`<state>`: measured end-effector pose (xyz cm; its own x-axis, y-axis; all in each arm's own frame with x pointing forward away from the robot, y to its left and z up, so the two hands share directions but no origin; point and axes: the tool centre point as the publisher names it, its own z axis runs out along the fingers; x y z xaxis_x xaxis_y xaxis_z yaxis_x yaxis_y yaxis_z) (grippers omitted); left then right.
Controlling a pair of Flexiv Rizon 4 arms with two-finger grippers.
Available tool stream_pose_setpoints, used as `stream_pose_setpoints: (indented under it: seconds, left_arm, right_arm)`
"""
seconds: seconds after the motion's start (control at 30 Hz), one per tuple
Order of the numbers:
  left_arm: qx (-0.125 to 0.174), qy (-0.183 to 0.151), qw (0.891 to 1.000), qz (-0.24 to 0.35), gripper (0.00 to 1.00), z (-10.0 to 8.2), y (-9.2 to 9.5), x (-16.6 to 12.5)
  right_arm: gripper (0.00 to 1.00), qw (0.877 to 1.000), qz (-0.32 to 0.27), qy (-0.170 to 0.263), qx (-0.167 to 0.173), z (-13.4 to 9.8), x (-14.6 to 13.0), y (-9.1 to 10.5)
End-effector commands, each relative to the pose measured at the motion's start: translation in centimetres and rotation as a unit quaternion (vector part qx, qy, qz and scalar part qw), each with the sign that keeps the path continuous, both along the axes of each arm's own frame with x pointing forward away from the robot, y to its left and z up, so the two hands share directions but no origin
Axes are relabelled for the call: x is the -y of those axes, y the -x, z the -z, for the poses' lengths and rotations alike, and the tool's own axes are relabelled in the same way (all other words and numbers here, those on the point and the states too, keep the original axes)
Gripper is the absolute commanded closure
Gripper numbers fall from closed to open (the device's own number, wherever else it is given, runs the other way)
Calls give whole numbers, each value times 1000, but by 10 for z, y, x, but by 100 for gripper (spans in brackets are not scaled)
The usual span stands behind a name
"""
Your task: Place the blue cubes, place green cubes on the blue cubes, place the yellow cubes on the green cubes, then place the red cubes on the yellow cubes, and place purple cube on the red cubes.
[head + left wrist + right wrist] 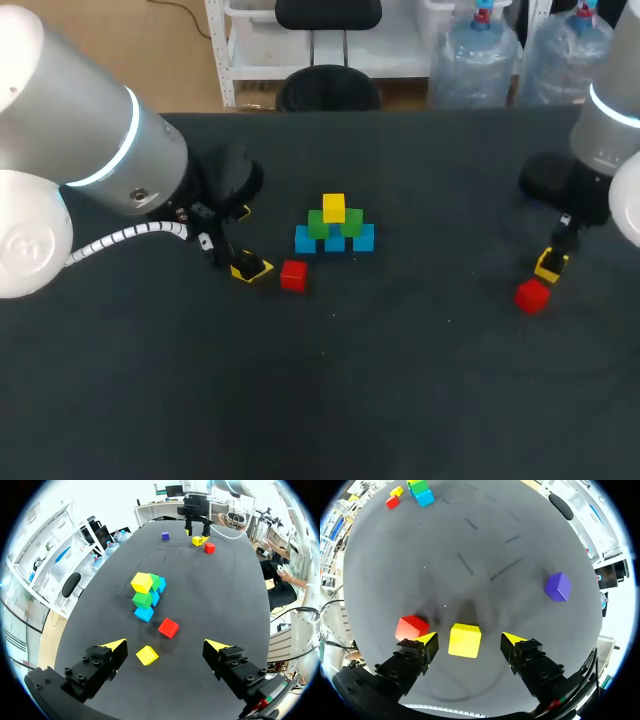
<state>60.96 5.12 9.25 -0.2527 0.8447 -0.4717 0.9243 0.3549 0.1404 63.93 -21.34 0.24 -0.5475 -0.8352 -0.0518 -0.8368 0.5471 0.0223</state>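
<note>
One yellow cube (464, 640) inside right gripper (470, 639) (spread, not touching).

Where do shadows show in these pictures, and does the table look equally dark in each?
Head view: the table looks near black, so shadows hardly show on it. Right wrist view: it looks much paler grey, with a soft dark smudge of shadow just beyond the near yellow cube. Left wrist view: dark grey, with only faint shadow beside the stack.

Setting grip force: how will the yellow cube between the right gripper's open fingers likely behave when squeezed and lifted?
The yellow cube looks solid and flat-faced, so probably stiff, unlikely to roll. It looks small, so likely light. Its smooth faces might slip.
</note>
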Motion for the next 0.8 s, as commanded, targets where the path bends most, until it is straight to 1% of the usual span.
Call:
stream_pose_setpoints:
  seconds: [0.03, 0.17, 0.23, 0.37, 0.43, 0.47, 0.73, 0.77, 0.8]
  left_arm:
    - [-1, -1, 1000, -1, 0, 0, -1, 1]
    - [-1, -1, 1000, -1, 0, 0, -1, 1]
    - [-1, -1, 1000, -1, 0, 0, -1, 1]
    - [-1, -1, 1000, -1, 0, 0, -1, 1]
    - [-1, -1, 1000, -1, 0, 0, -1, 1]
    - [-1, -1, 1000, -1, 0, 0, -1, 1]
    - [-1, -1, 1000, -1, 0, 0, -1, 1]
    - [-1, -1, 1000, -1, 0, 0, -1, 1]
    - [-1, -1, 1000, -1, 0, 0, -1, 1]
  right_arm:
    - [16, 1000, 0, 2, 3, -2, 1, 8]
    - [16, 1000, 3, 2, 2, -3, 4, 14]
    - [20, 1000, 7, 1, 1, -3, 6, 16]
    - [21, 1000, 10, 1, -1, -2, 8, 17]
    - [23, 1000, 10, 1, -2, -1, 9, 17]
    - [22, 1000, 10, 1, -2, -1, 9, 16]
    - [29, 1000, 9, -5, -7, 6, 10, 13]
    - [33, 1000, 9, -5, -7, 6, 10, 12]
    - [34, 1000, 8, -6, -7, 7, 10, 12]
